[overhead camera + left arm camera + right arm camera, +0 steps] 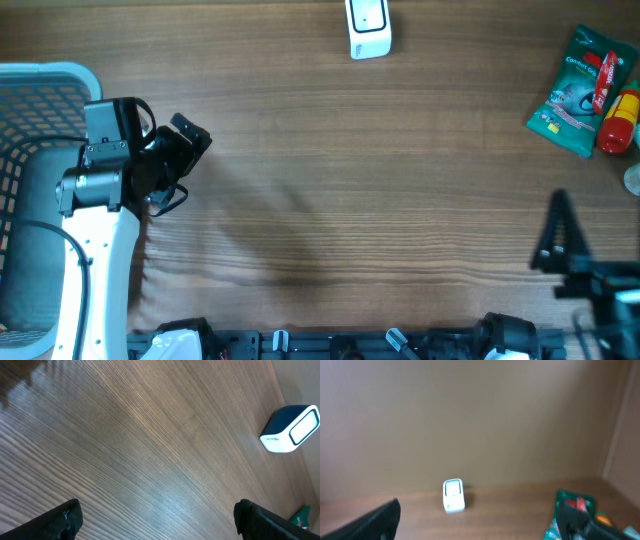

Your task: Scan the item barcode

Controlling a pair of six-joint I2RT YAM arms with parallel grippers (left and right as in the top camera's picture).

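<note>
The white barcode scanner (368, 28) stands at the table's far edge, near the middle; it also shows in the left wrist view (290, 430) and the right wrist view (453, 495). Two items lie at the far right: a green packet (578, 92) (570, 501) and a red bottle (617, 110) beside it. My left gripper (183, 165) (157, 517) hovers open over bare wood at the left, with nothing between its fingers. My right gripper (572, 262) (479, 519) is open at the near right, short of the items and empty.
A light blue basket (40, 75) sits at the left edge, beside the left arm. A pale object (633, 180) peeks in at the right edge below the bottle. The arms' bases line the near edge of the wooden table (350, 200).
</note>
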